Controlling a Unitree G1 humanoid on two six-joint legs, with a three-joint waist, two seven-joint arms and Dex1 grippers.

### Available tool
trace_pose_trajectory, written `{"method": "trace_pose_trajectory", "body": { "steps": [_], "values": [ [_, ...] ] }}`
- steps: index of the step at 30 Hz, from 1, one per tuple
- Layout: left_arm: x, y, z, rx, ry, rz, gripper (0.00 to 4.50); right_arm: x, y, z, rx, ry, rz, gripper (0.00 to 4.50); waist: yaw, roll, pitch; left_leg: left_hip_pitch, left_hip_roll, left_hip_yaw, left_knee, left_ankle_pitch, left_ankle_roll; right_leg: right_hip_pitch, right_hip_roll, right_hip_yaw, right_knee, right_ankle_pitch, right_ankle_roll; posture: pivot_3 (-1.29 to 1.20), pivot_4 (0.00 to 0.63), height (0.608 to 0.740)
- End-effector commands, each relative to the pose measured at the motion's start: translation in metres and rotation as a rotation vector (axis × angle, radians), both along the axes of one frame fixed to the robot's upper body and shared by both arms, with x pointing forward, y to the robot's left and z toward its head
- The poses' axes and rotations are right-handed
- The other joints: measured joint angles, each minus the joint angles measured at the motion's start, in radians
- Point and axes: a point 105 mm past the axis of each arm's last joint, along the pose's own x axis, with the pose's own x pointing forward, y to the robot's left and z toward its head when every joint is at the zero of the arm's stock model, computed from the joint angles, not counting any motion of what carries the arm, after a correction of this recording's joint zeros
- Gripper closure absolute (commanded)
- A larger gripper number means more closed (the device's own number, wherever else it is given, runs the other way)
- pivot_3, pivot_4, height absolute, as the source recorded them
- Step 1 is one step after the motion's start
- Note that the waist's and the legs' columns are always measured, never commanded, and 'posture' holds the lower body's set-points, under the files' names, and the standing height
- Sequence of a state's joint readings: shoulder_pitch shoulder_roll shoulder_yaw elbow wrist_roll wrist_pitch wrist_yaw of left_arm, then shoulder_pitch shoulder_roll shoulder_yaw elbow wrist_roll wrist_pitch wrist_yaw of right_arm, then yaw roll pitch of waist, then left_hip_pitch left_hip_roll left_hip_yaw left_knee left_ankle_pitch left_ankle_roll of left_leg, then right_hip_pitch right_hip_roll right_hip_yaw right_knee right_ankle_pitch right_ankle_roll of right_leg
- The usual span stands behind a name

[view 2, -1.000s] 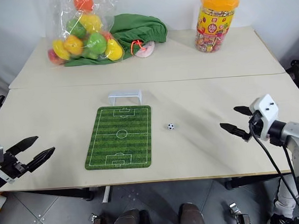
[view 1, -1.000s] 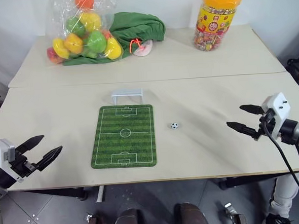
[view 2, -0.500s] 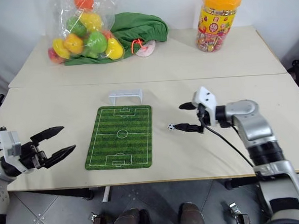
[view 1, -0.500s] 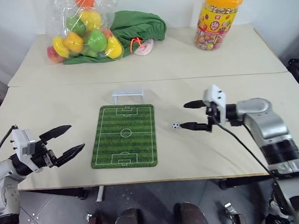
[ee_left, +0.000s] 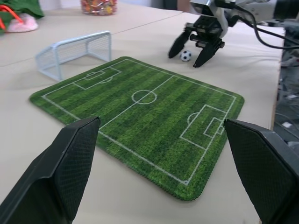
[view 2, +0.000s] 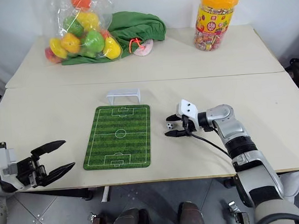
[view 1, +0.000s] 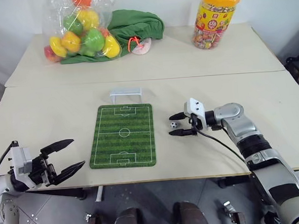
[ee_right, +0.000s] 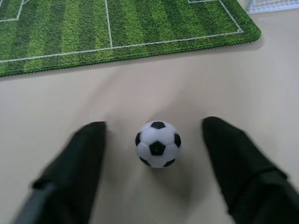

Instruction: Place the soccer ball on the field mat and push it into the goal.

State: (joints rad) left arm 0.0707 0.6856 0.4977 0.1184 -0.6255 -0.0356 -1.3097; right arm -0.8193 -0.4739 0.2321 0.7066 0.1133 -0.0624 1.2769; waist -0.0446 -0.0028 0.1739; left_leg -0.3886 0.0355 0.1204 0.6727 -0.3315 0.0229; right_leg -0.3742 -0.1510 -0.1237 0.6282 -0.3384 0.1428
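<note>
The tiny black-and-white soccer ball (view 1: 173, 124) rests on the bare table just right of the field mat (view 1: 123, 135). My right gripper (view 1: 172, 125) is open, pointing left, with one black finger on each side of the ball (ee_right: 158, 144) and a gap to each. The white goal (view 1: 126, 95) stands at the mat's far short edge. Near the table's front left edge my left gripper (view 1: 77, 153) is open and holds nothing; it faces the mat (ee_left: 140, 112).
At the back of the table lie a clear bag of colourful plastic fruit (view 1: 79, 35), a dark green cloth (view 1: 136, 25) and an orange-lidded candy jar (view 1: 216, 17). A seam (view 1: 137, 80) crosses the table behind the goal.
My right gripper swept left from the table's right edge to the ball, lowered, and its fingers narrowed around it. My left gripper came in a little towards the mat.
</note>
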Motion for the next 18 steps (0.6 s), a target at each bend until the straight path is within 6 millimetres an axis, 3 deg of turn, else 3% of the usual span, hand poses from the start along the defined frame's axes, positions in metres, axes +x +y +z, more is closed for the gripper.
{"method": "trace_pose_trajectory", "body": {
  "steps": [1,4,7,10,14,18],
  "values": [
    [-0.004,0.001,0.011,0.001,-0.060,0.009,0.00,0.002,0.001,0.006,0.000,-0.028,0.016,2.61,-0.004,0.000,0.000,0.000,0.000,0.000,0.001,0.000,0.000,0.000,0.000,0.000,0.000,0.000,0.000,0.00,0.150,0.740],
    [-0.004,0.002,0.011,0.001,-0.058,0.009,0.00,0.004,0.002,0.013,0.012,-0.045,0.021,3.60,-0.010,0.000,0.000,0.000,0.000,0.000,0.003,0.000,0.000,0.001,0.000,0.000,0.001,0.000,0.000,0.00,0.150,0.740],
    [-0.007,0.004,0.010,0.000,-0.058,-0.004,0.00,0.001,0.008,0.029,0.045,-0.062,0.038,3.65,-0.011,0.000,0.000,0.000,0.001,0.000,0.005,0.000,0.000,0.001,0.000,0.001,0.002,0.000,0.000,0.00,0.150,0.740],
    [-0.008,0.010,0.006,0.010,-0.061,0.004,0.00,-0.013,0.030,0.046,0.084,-0.064,0.092,3.65,-0.012,0.000,0.000,-0.001,0.002,0.000,0.004,0.000,0.000,-0.001,0.000,0.001,0.002,0.000,0.000,0.00,0.150,0.740],
    [-0.010,0.024,-0.006,0.011,-0.038,0.047,0.00,-0.063,0.106,0.051,0.122,-0.010,0.271,3.65,-0.018,0.000,0.000,-0.001,0.003,0.000,0.004,0.000,0.000,-0.001,0.001,0.000,0.003,0.000,0.000,0.00,0.150,0.740],
    [-0.011,0.025,-0.005,0.001,-0.059,0.037,0.00,-0.080,0.142,0.043,0.127,0.030,0.284,3.65,-0.008,0.000,0.000,-0.001,0.005,-0.001,0.006,-0.001,-0.003,-0.003,0.002,-0.004,0.010,0.000,0.000,0.00,0.150,0.740]
  ]
}}
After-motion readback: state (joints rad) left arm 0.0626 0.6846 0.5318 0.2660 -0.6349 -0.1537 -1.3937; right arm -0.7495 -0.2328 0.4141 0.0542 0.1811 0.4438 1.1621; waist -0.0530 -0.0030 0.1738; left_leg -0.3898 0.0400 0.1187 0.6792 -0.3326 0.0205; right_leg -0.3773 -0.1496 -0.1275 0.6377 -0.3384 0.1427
